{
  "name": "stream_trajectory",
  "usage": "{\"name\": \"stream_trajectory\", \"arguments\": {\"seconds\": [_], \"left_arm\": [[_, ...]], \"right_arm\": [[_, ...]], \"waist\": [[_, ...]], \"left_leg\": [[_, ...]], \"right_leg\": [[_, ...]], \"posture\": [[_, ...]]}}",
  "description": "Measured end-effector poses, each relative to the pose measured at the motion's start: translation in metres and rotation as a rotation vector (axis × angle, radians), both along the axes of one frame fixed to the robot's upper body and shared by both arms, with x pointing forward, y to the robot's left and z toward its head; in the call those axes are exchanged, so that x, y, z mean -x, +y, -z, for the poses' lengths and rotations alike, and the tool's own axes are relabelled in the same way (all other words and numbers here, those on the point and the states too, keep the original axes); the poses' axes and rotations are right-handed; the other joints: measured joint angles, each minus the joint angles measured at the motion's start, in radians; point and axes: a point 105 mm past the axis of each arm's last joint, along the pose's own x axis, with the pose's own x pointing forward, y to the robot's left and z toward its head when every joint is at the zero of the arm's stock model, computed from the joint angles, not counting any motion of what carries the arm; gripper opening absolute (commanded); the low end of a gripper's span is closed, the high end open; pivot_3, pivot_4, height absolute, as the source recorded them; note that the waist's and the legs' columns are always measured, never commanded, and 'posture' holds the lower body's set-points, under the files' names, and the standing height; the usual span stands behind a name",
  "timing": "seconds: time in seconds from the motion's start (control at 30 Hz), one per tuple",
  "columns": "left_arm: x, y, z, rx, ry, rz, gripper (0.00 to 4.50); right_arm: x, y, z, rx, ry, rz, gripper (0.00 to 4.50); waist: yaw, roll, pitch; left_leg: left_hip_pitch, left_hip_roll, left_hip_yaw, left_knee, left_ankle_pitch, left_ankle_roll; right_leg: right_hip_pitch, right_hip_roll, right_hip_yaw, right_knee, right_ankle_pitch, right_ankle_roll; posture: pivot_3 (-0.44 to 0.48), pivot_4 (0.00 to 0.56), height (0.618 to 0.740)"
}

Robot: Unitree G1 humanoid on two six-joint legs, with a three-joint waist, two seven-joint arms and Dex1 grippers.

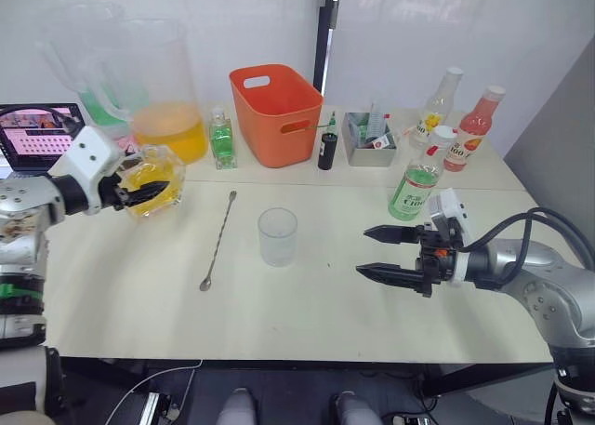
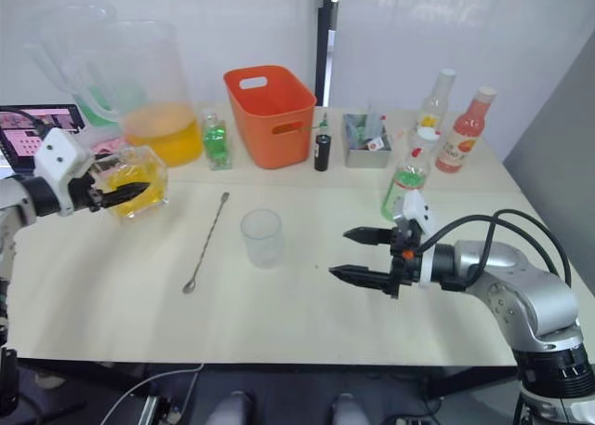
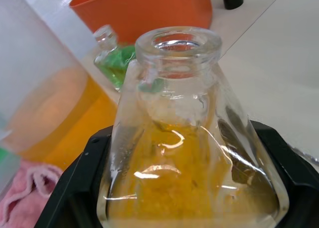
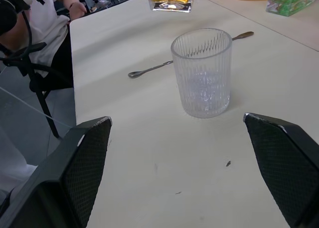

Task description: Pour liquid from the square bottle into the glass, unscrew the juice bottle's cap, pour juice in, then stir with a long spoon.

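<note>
Matte cream table (image 1: 307,304); ribbed glass (image 1: 277,236); faceted square bottle (image 1: 153,179) clamped.

Bright, even light with soft shadows; glints on the square bottle (image 3: 189,153), blurred background behind it.

The glass (image 1: 277,236) stands mid-table, the long spoon (image 1: 218,242) left of it, the juice bottle (image 1: 417,179) behind-right.
</note>
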Motion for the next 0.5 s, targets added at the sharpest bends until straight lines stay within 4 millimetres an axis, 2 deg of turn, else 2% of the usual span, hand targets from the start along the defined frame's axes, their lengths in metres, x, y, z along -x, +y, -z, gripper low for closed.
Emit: {"name": "stream_trajectory", "arguments": {"seconds": [0.2, 0.43, 0.5], "left_arm": [[-0.013, -0.018, -0.009, -0.046, -0.092, -0.005, 2.80], [-0.026, -0.060, 0.006, -0.122, -0.156, 0.071, 2.80], [-0.027, -0.065, 0.007, -0.148, -0.172, 0.086, 2.80]], "right_arm": [[0.004, -0.002, -0.001, -0.018, 0.000, 0.026, 4.48], [0.005, 0.000, -0.001, -0.011, -0.003, 0.056, 4.48], [0.006, 0.002, -0.001, -0.018, -0.002, 0.055, 4.48]], "waist": [[-0.003, 0.000, 0.000], [0.000, 0.000, 0.000], [-0.001, 0.000, 0.000]], "left_leg": [[0.000, 0.000, 0.000, 0.000, 0.000, 0.000], [-0.001, -0.001, -0.001, 0.002, 0.000, 0.000], [-0.001, -0.001, -0.001, 0.002, 0.000, 0.000]], "right_leg": [[0.000, 0.000, 0.000, 0.000, 0.000, 0.000], [0.001, 0.000, 0.000, 0.000, 0.002, -0.001], [0.000, 0.000, 0.000, 0.000, 0.003, -0.002]], "posture": [[0.000, 0.150, 0.703], [0.000, 0.150, 0.703], [0.000, 0.150, 0.703]]}}
